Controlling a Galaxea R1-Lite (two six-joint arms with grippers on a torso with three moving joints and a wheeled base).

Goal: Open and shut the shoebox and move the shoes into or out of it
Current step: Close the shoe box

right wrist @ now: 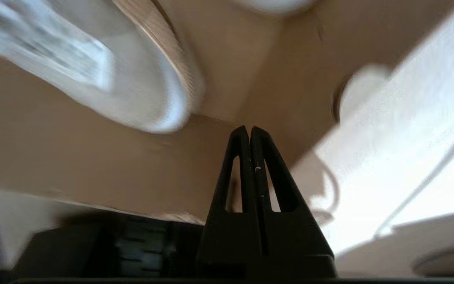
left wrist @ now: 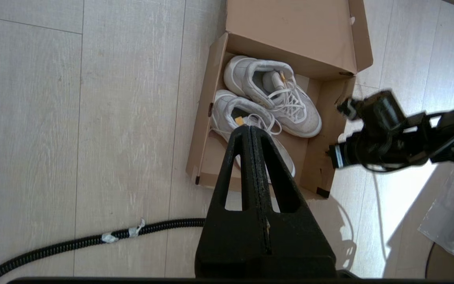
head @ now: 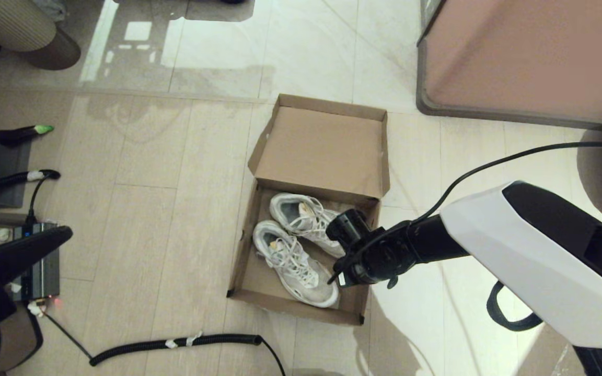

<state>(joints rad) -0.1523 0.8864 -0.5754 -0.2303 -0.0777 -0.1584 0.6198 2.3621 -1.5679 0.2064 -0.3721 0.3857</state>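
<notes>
**Right arm low over the open box, both shoes inside**

The shoebox [head: 301, 209] sits on the floor with its lid [head: 322, 149] flung back and standing open. Both shoes [head: 296, 248] lie side by side inside, toes angled toward the near right corner. The right gripper [right wrist: 249, 132] is down at the box's right wall, just beside the nearer shoe's toe; its fingers are pressed together with nothing between them. The left gripper [left wrist: 250, 132] hangs off to the robot's left, well apart from the box, also clenched and empty.

What could go wrong: with its fingers together, the right gripper cannot take a shoe as it stands, so a further descent would likely just shove the sneaker or drag the light cardboard across the tiles. The wrist sits close to the right wall, and a sideways sweep could buckle that wall or snag the laces. If the aim is to close the lid, the arm must first clear the box, or the flap would come down on it. A black cable [head: 175, 344] on the floor lies near the front edge.

No brand, label or writing can be read anywhere.
</notes>
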